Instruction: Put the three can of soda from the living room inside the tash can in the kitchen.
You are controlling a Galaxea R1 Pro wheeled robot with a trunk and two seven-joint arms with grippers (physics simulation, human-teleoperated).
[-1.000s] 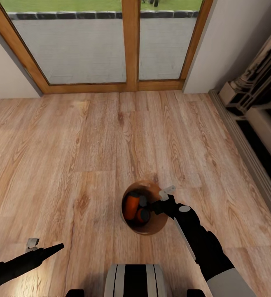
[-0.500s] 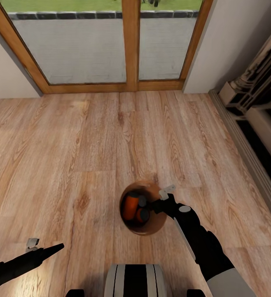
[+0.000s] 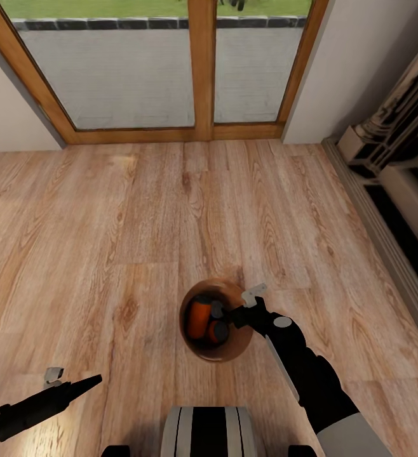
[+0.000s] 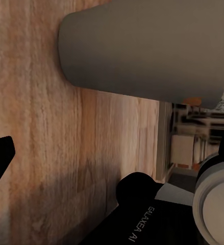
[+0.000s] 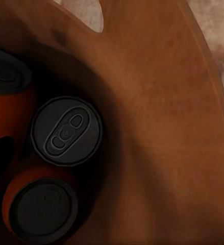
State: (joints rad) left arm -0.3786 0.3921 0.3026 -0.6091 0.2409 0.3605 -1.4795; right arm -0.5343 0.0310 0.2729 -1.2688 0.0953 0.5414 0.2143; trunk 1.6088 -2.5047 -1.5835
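Observation:
The trash can (image 3: pixel 231 346) stands close in front of me on the living room's plank floor, coppery-brown inside. Orange cans of soda (image 3: pixel 199 317) lie in it. The right wrist view looks straight down into the trash can (image 5: pixel 168 127) and shows three cans of soda (image 5: pixel 66 131), (image 5: pixel 40 206), (image 5: pixel 4 71) with grey tops. My right gripper (image 3: pixel 244 308) sits on the bin's right rim, shut on it. Low at the left, my left gripper (image 3: pixel 69 379) hangs over bare floor, holding nothing. The left wrist view shows the bin's grey outside (image 4: pixel 147 46).
Wood-framed glass doors (image 3: pixel 199 70) close the far side of the room. A pale fireplace surround (image 3: pixel 399 158) with a raised edge runs along the right. My own base (image 3: pixel 208 431) is at the bottom. Plank floor (image 3: pixel 107 222) lies open between me and the doors.
The trash can and my right gripper on its rim have shifted slightly to the left. The left arm has shifted very slightly to the right. The camera has not moved.

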